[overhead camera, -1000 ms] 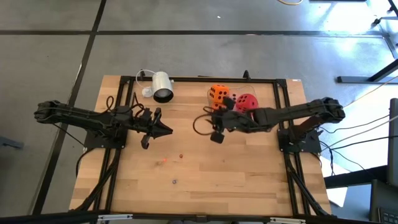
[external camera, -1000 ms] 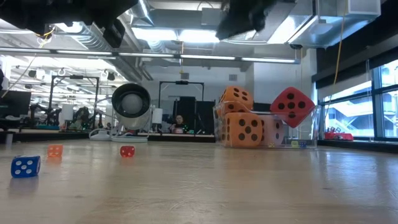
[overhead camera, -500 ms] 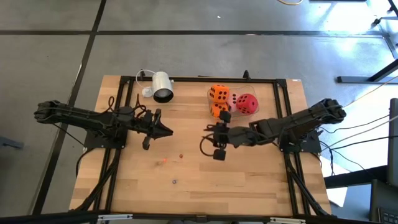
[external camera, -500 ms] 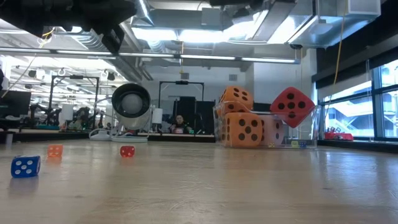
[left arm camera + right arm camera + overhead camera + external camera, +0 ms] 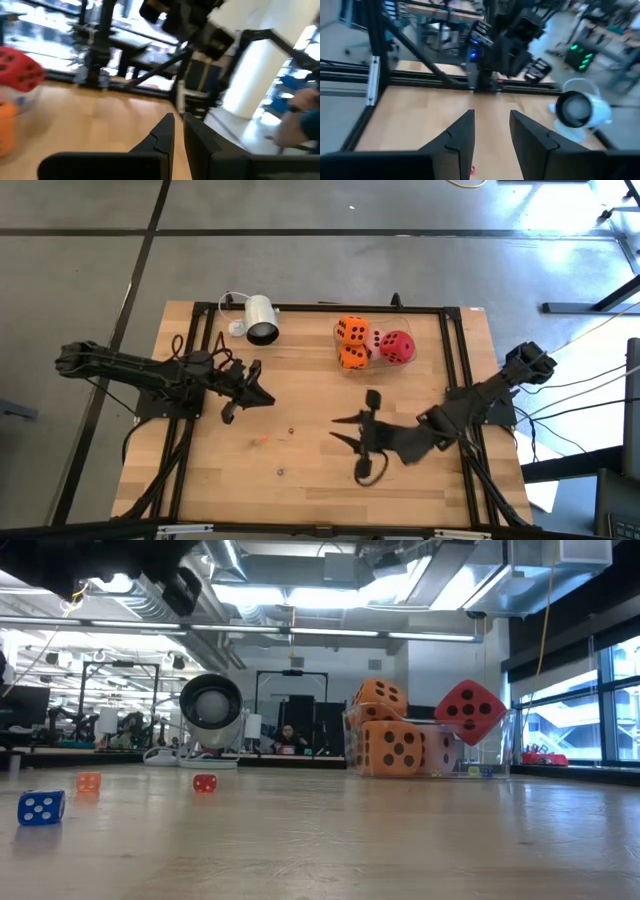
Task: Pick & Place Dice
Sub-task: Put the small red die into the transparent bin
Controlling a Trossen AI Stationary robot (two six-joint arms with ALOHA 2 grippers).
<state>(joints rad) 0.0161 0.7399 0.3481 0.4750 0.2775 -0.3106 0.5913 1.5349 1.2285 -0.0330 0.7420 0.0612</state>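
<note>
Two orange dice (image 5: 351,330) (image 5: 352,357), a red die (image 5: 397,347) and a pale pink die (image 5: 375,340) sit together in a clear box (image 5: 500,755) at the table's far right. In the low view one orange die (image 5: 380,697) rests on top of the other (image 5: 390,748), and the red die (image 5: 468,710) sits tilted, high in the box. My right gripper (image 5: 338,430) hovers open over the table's middle, nearer the front edge than the dice, with nothing between its fingers (image 5: 462,131). My left gripper (image 5: 268,397) is shut and empty, left of centre.
A white cylindrical lamp (image 5: 260,320) with its cable lies at the far left. Several tiny dice lie on the wood: a red one (image 5: 291,431), an orange one (image 5: 89,782) and a blue one (image 5: 41,806). A black frame (image 5: 330,308) borders the tabletop.
My right gripper has swung away from the box of dice toward the table's near edge, turning as it went; its finger gap stays the same and it carries nothing. The dice have not moved.
</note>
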